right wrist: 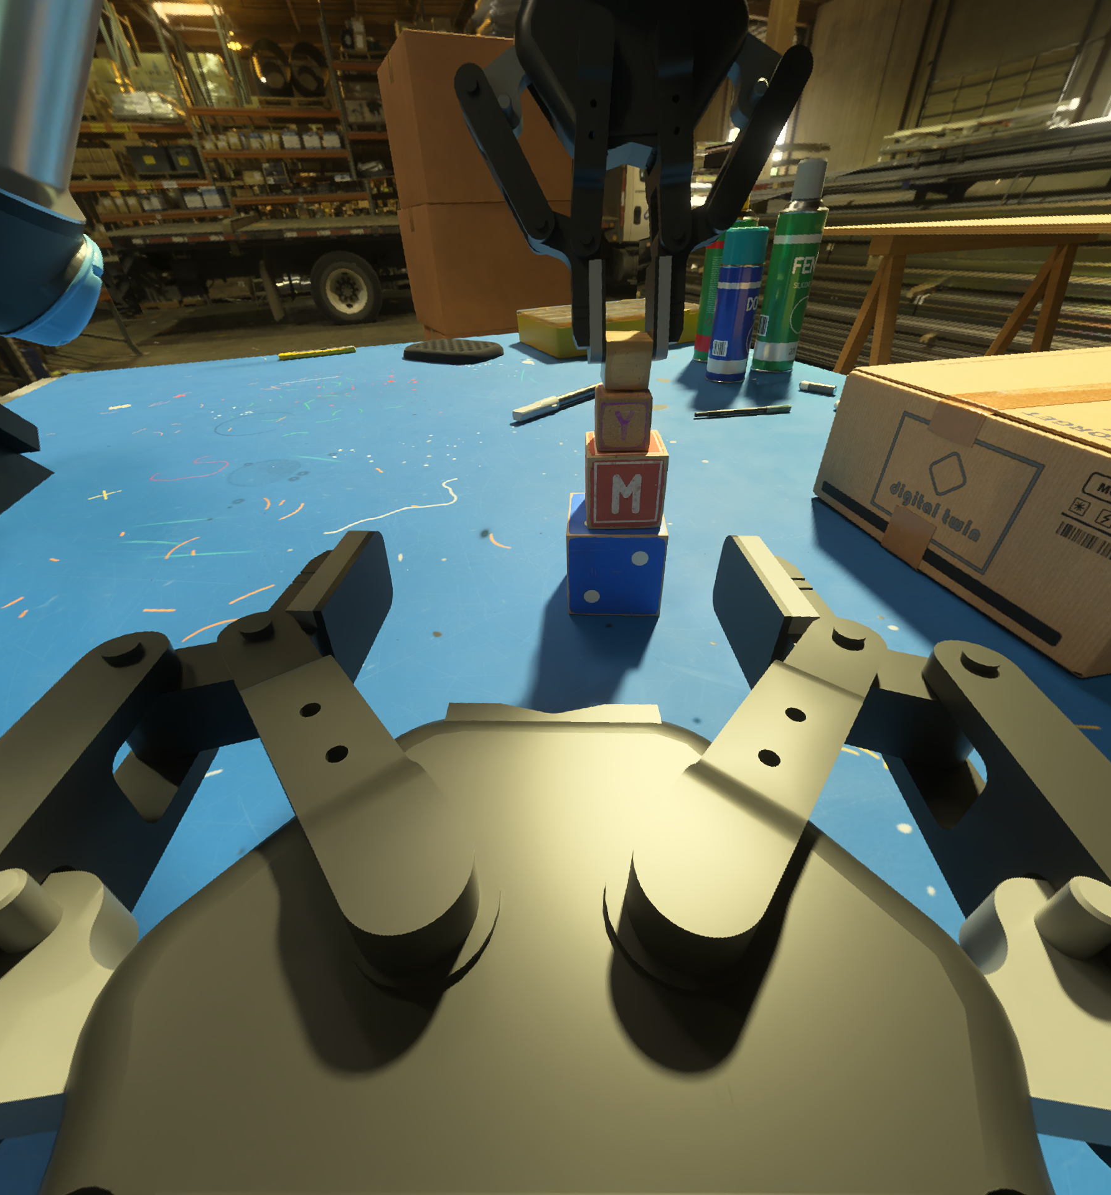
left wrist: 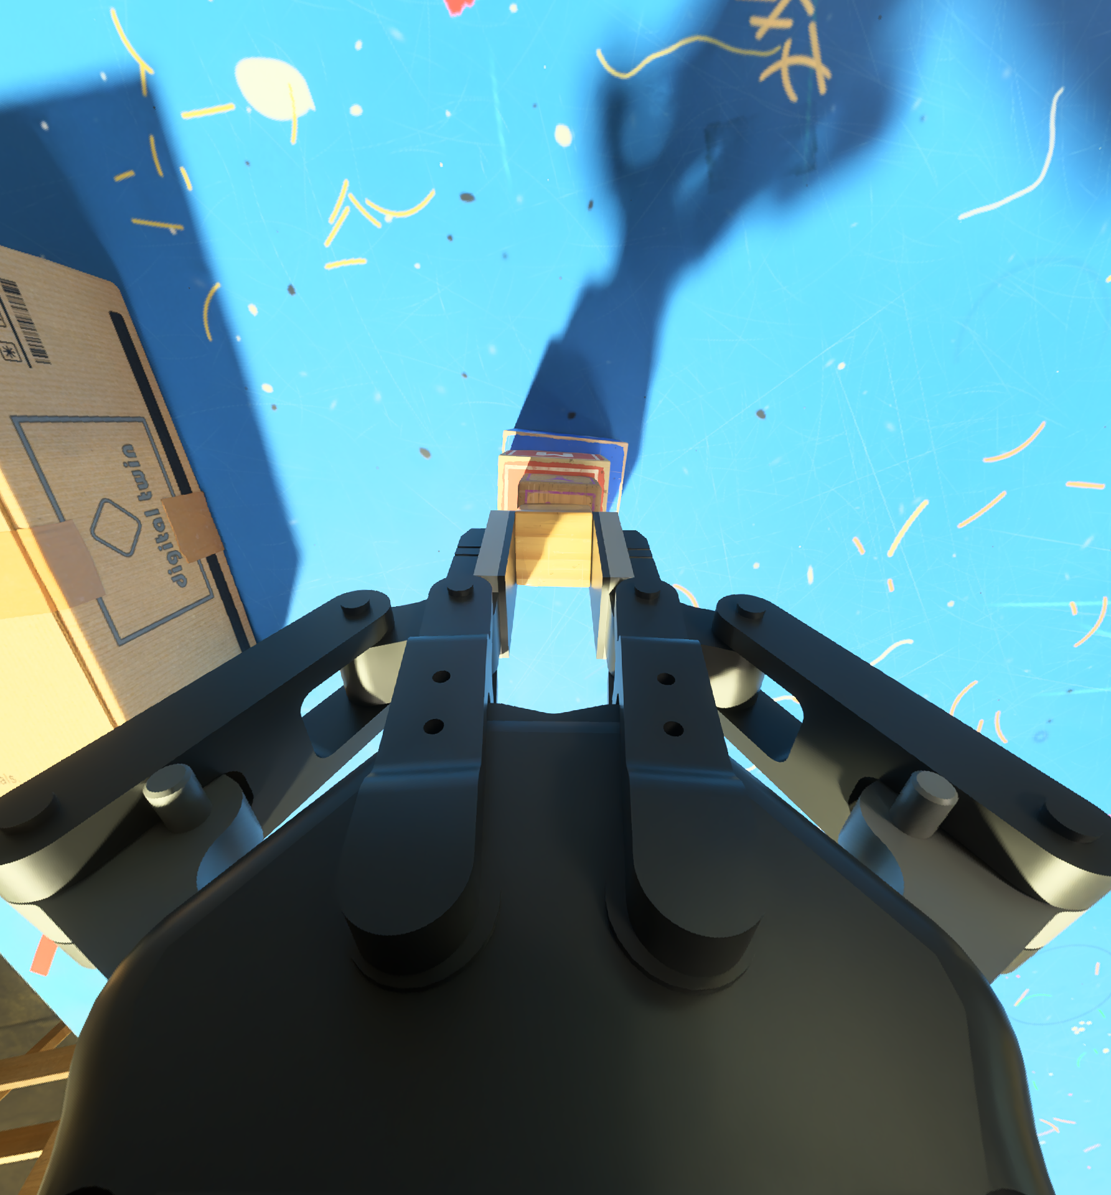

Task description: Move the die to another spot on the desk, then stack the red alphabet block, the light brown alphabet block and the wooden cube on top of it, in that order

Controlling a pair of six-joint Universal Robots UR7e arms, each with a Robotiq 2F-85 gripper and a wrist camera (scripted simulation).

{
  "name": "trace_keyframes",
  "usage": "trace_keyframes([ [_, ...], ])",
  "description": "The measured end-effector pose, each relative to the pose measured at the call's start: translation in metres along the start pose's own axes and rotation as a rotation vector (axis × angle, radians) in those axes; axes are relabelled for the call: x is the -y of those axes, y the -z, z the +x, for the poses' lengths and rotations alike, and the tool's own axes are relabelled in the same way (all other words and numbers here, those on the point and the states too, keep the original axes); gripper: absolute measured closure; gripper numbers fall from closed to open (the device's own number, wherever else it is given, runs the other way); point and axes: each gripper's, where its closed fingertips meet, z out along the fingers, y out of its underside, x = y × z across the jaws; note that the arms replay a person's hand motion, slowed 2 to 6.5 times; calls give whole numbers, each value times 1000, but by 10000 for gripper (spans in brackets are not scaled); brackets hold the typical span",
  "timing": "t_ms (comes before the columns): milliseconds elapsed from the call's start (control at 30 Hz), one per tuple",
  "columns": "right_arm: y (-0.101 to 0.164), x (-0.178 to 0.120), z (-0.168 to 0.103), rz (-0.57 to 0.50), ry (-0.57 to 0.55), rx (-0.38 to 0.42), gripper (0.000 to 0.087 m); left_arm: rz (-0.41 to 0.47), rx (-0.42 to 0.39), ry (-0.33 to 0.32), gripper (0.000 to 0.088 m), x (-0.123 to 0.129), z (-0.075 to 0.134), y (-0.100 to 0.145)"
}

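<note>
Left wrist view: the left gripper [left wrist: 552,549] pointed straight down at the desk [left wrist: 798,388], its fingers [left wrist: 494,549] closed narrow on the wooden cube [left wrist: 552,546]. Directly under the cube showed the light brown block [left wrist: 556,495], then the red block [left wrist: 510,482], then the die [left wrist: 614,469] at the bottom, each a wider rim around the one above. The tower leaned slightly in this look-down, so the risk was judged to be a skewed release: if the fingers opened unevenly or dragged the cube sideways, the small top blocks could slide off. A box [left wrist: 87,517] lay well apart from the die.

Right wrist view: the die [right wrist: 614,572] stood on the desk [right wrist: 216,452] with the red block [right wrist: 627,491], light brown block [right wrist: 624,420] and cube [right wrist: 627,365] above it. The upper blocks sat off-centre toward one edge of the die, which made a topple likelier. The left gripper [right wrist: 627,349] hung vertically over the stack, clamping the cube, which appeared to touch the block below. The right gripper [right wrist: 552,582] lay low and level near the die, fingers [right wrist: 352,582] spread wide, holding nothing; any push forward could knock the tower. The box [right wrist: 992,491] sat beside the die, spray cans [right wrist: 792,278] well beyond it
</note>
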Motion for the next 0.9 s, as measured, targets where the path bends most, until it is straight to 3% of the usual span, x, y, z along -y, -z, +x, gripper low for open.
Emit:
trace_keyframes([
  [900, 0, 0, -1, 2, 5, 2, 20, -14, -1, -16, 678, -2, -1, -2],
])
